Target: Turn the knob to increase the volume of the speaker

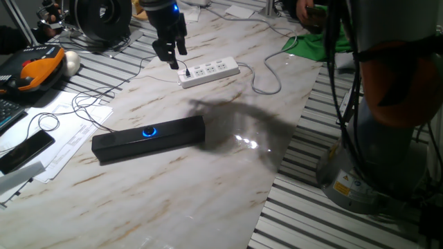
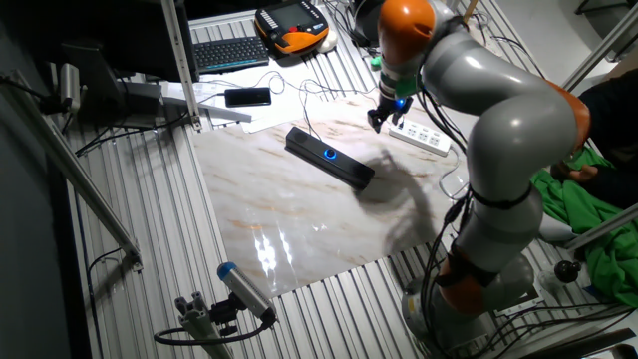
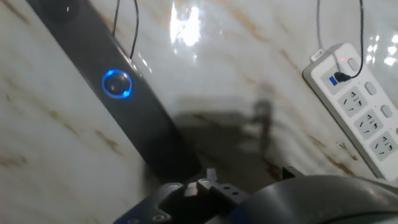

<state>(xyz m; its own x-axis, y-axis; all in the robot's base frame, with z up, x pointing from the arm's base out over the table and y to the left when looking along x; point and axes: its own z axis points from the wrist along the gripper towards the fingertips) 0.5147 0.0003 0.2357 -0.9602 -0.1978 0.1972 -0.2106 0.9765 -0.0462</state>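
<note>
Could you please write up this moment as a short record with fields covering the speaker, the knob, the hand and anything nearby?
speaker: long slim black soundbar, lying flat on the marble tabletop
knob: small round dial with glowing blue ring, at the bar's middle, untouched
hand: dark two-finger hand, raised above the table, apart from the speaker; partly open
nearby: white power strip, one cable plugged in

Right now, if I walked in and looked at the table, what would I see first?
Probably the knob, a glowing blue ring in the middle of the long black speaker lying on the marble table. Next, the big grey and orange robot arm, with its gripper hanging above the white power strip at the table's far edge, well away from the speaker.
</note>
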